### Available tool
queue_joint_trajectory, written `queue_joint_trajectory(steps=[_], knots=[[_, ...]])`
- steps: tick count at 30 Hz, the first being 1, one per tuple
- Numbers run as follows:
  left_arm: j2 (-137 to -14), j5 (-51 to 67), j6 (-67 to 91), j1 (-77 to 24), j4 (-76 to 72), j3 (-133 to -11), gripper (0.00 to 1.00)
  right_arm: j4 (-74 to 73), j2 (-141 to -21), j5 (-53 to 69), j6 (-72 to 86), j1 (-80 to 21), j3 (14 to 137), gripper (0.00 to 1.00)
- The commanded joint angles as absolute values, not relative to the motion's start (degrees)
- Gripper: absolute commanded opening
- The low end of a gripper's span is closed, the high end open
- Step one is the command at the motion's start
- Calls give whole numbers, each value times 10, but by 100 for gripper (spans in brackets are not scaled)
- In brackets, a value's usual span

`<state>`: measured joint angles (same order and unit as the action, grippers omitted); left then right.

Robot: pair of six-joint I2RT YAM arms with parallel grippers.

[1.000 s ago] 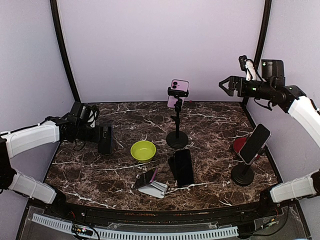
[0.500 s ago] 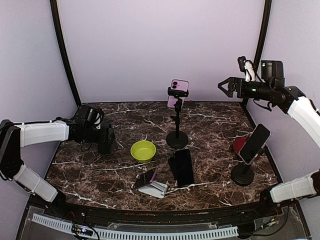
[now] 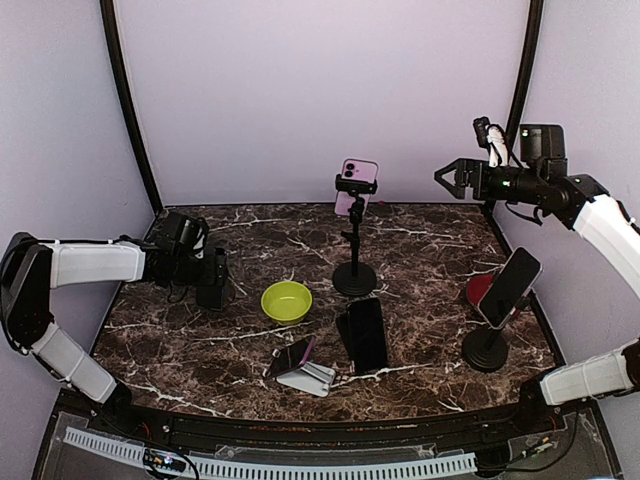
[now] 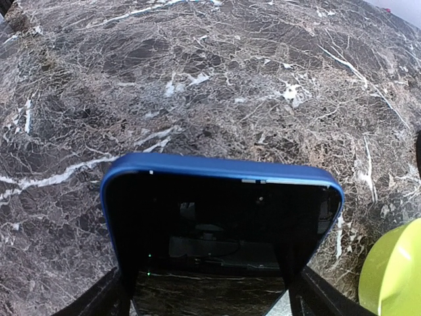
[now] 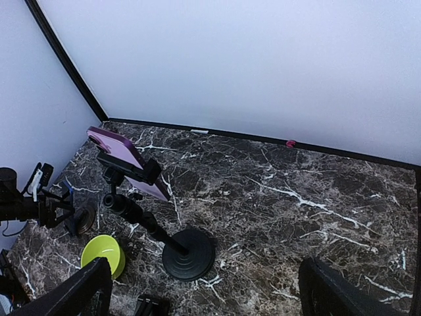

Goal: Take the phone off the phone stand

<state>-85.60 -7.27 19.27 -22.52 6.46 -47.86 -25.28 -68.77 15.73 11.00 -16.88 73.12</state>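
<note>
A blue-cased phone (image 4: 217,217) with a dark screen stands upright at the table's left (image 3: 210,270). What it rests on is hidden. My left gripper (image 3: 212,284) reaches it from the left, its two fingers (image 4: 108,296) close along the phone's side edges. Contact cannot be made out. A pink phone (image 3: 357,185) sits clamped on a tall black stand (image 3: 354,278) at the back centre, also in the right wrist view (image 5: 122,161). My right gripper (image 3: 445,178) hangs open and empty high at the right, well above and right of that stand.
A lime bowl (image 3: 286,300) sits right of the blue phone. A dark phone (image 3: 364,333) leans on a low black stand mid-table. Another phone leans on a white wedge stand (image 3: 310,376) near the front. At the right, a phone (image 3: 508,286) sits tilted on a round-based stand (image 3: 486,350).
My left arm has pushed a little right, bringing its gripper around the blue phone, and its jaws have narrowed. The right gripper has drifted slightly left.
</note>
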Motion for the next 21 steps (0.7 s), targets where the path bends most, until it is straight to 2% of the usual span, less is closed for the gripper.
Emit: queue_joint_trajectory(steps=[1, 7, 21], knots=[[-844, -78, 199, -228, 58, -483, 82, -225, -683, 169, 111, -172, 736, 99], [-828, -75, 195, -228, 64, -491, 68, -229, -679, 167, 108, -173, 737, 99], [-773, -55, 189, -230, 166, -578, 57, -232, -667, 167, 106, -173, 736, 99]])
